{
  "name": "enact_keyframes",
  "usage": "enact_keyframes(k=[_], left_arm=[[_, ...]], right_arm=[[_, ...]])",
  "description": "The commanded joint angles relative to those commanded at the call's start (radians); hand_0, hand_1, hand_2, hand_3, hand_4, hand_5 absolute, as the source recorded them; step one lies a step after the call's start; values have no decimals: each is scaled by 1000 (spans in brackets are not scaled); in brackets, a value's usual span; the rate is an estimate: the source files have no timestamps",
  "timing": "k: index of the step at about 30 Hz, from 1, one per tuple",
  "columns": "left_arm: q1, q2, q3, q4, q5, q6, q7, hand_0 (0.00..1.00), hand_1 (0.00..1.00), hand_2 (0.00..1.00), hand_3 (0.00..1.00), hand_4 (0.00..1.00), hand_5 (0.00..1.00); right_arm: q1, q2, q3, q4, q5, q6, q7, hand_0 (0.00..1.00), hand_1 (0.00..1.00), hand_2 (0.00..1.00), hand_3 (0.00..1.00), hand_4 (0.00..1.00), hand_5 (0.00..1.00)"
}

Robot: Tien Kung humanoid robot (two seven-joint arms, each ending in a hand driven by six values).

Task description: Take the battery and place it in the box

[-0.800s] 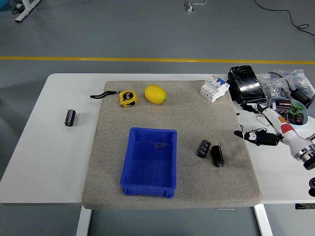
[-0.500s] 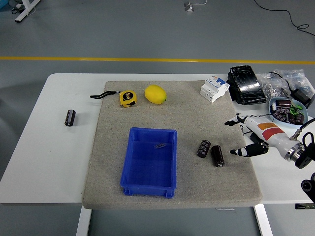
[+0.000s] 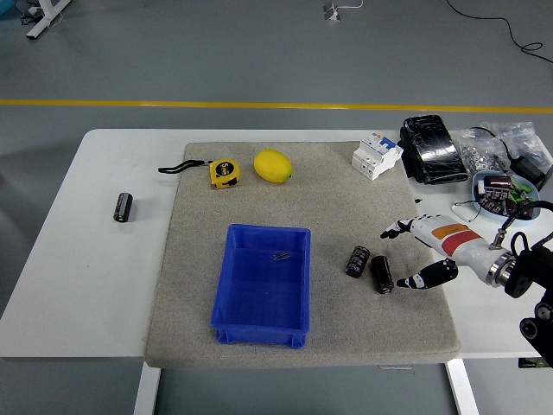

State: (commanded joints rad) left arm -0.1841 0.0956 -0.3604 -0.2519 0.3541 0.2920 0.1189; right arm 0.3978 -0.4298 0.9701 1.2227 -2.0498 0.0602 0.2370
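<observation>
Two black cylindrical batteries lie side by side on the grey mat [image 3: 328, 216], one [image 3: 358, 261] to the left and one [image 3: 382, 273] to the right. A third black battery [image 3: 123, 207] rests on the bare white table at the far left. The blue box [image 3: 263, 284] sits on the mat left of the pair, with a small metal piece inside. My right hand [image 3: 404, 256] comes in from the right, fingers spread, just right of the two batteries and holding nothing. The left arm is out of sight.
A yellow tape measure [image 3: 224, 172] and a lemon [image 3: 272, 165] lie at the mat's back. A white circuit breaker [image 3: 377, 155], a black wrapped pack [image 3: 432, 149], bags of parts and a small bowl [image 3: 505, 191] crowd the table's right rear.
My right hand has moved left over the mat toward the two batteries, with its fingers spreading. Nothing else has shifted.
</observation>
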Motion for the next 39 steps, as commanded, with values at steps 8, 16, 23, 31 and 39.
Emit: enact_keyframes(k=[8, 16, 23, 31, 39], left_arm=[[2, 1, -1, -1, 5, 3, 2, 765, 731, 765, 641, 687, 659], [1, 2, -2, -1, 10, 3, 4, 763, 727, 764, 640, 686, 660], [3, 3, -7, -2, 21, 4, 8, 761, 728, 764, 639, 686, 659], [7, 5, -11, -2, 26, 5, 9, 753, 716, 754, 640, 682, 655], [9, 5, -15, -2, 33, 5, 11, 753, 717, 755, 637, 681, 655]], right_arm=[[2, 11, -34, -12, 3, 5, -7, 808, 759, 781, 825, 998, 158], [1, 32, -31, -26, -8, 9, -20, 811, 760, 781, 815, 998, 170], [12, 49, -42, -58, -1, 6, -20, 810, 756, 779, 813, 998, 175], [3, 72, -31, -82, 6, -8, -16, 785, 712, 742, 777, 998, 188], [14, 84, -40, -125, 46, -38, 1, 697, 647, 686, 725, 998, 193]])
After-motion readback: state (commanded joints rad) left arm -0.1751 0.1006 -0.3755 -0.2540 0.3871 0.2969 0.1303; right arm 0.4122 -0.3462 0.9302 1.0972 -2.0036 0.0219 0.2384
